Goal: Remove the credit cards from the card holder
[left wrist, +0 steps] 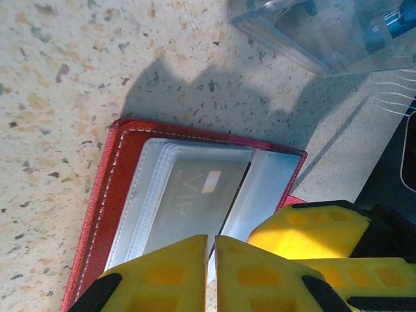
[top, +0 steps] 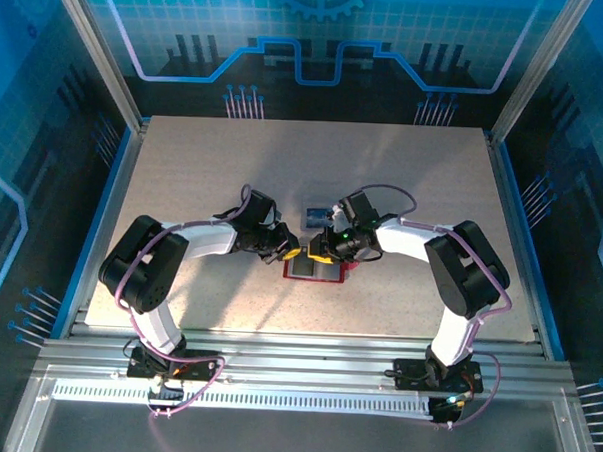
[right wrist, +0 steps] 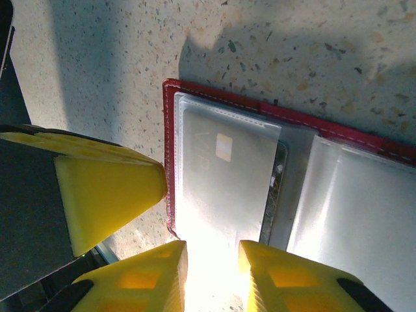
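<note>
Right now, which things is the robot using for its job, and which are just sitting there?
For the job:
red card holder, lying open
pale card tucked in its clear pocket
blue card lying beyond the holder
left gripper and right gripper, both at the holder

Just there:
speckled table
metal rail by the arm bases
blue backdrop

We see two arms, the left arm [top: 196, 243] and the right arm [top: 411, 241], built of white links between bulky black joint housings [top: 140, 264]. Lilac cables [top: 245, 198] loop along each. Both end in blocky yellow fingers [left wrist: 162, 273] with black backing. A green light [top: 347, 233] glows on the right wrist.
</note>
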### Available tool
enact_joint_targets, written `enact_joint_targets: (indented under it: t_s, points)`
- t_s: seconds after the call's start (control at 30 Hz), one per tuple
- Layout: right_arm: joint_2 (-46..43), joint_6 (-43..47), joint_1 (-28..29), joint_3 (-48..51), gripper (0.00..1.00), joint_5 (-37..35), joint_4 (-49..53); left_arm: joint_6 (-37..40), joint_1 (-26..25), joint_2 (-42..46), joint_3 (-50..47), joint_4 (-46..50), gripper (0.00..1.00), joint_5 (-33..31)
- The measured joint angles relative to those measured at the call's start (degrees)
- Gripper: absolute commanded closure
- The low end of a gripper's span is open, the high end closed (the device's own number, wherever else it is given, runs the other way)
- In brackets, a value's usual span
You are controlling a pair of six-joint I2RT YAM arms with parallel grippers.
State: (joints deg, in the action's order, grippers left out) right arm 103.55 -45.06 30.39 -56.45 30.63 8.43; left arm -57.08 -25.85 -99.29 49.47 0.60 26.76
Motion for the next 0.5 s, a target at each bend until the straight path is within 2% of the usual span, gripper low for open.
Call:
enact_joint_targets:
  t_s: [0.5]
  points:
    - [1.9,-0.4,0.8,0.0,0.71,0.0,-0.5,0.0,-0.3,-0.1,-0.9,0.5,0.87,-0.4]
